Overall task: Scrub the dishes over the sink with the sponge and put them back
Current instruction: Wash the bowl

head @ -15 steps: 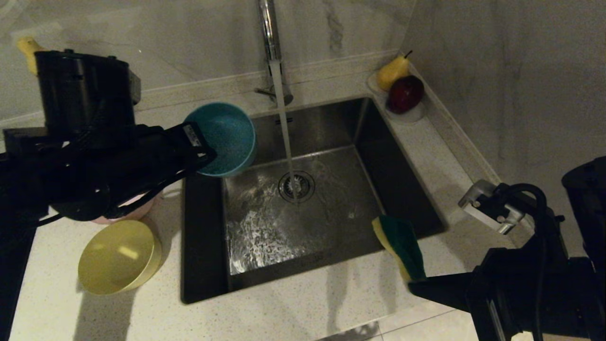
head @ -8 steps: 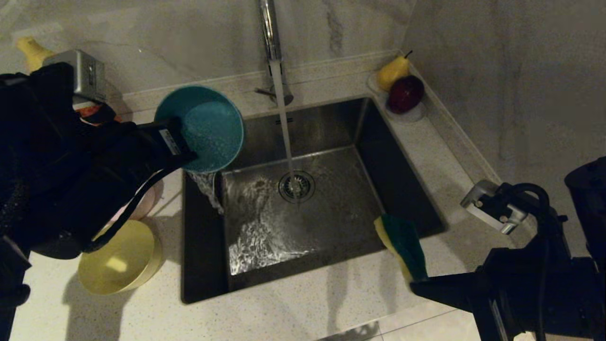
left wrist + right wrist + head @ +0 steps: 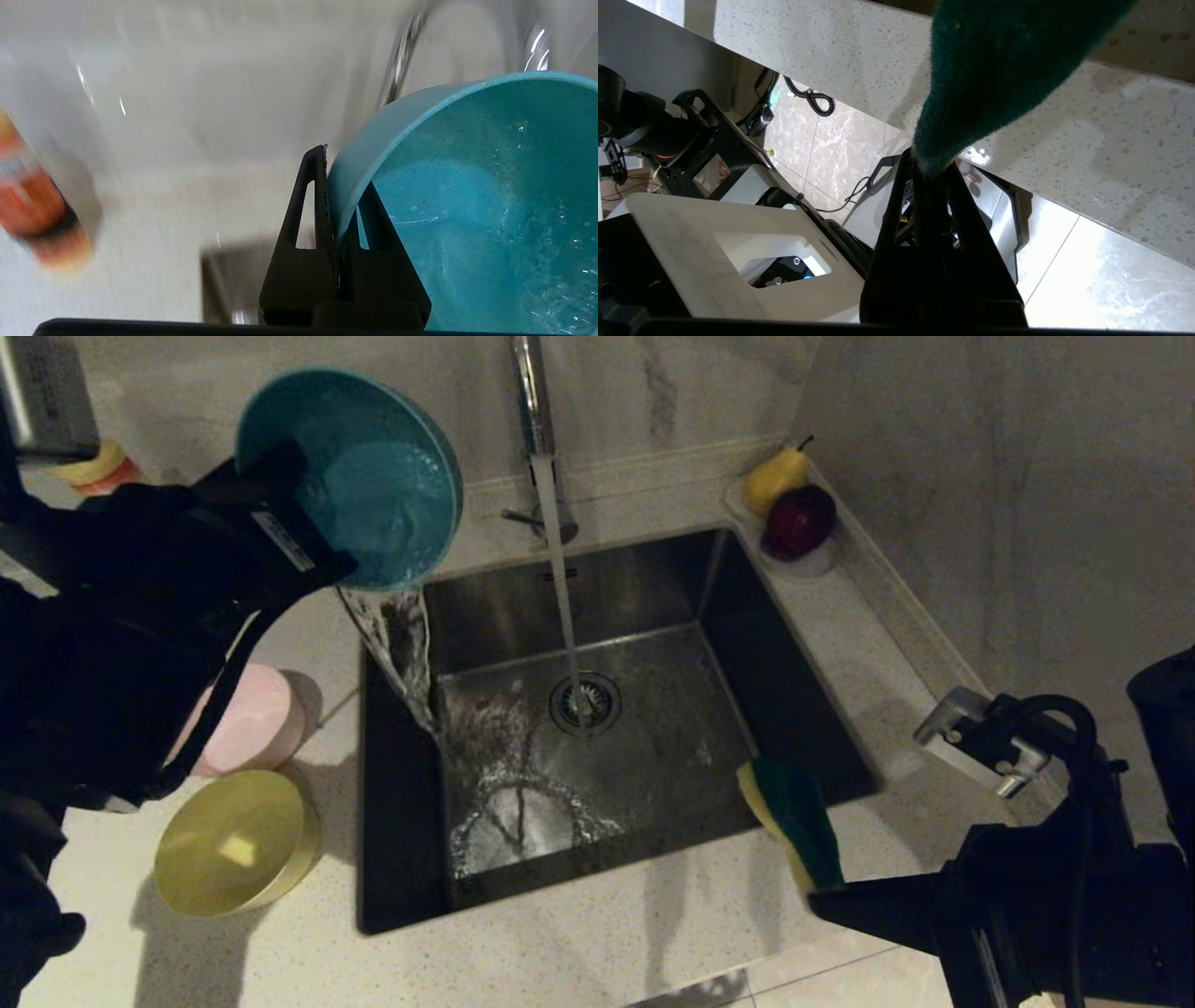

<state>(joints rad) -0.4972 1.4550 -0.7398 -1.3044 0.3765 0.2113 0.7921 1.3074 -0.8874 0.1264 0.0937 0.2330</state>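
Your left claw is pinching the rim of the blue bowl, one finger inside the wall and one outside, closed down tight on it. You are holding the bowl raised and tipped over the far-left corner of the sink, mouth facing the head camera, so the water inside is pouring off its lower lip and falling into the basin rather than onto the bench. That tilt makes sense as a drain step: the rim grip is leaving the whole inside of the bowl free, and it is letting gravity empty it.

Your right claw is clamped shut on one end of the sponge, which is sticking up from the fingers with its dark green side showing and a yellow edge beside it. You are keeping it hanging over the sink's front-right edge, well apart from the bowl, so it is ready for scrubbing while staying clear of the pour.

The tap is running, its stream dropping straight onto the drain, apart from the bowl.

The pink bowl and the yellow bowl are sitting upright on the bench left of the sink, near each other. A small white dish with a pear and a dark red fruit is standing at the far-right corner, out of the working path.
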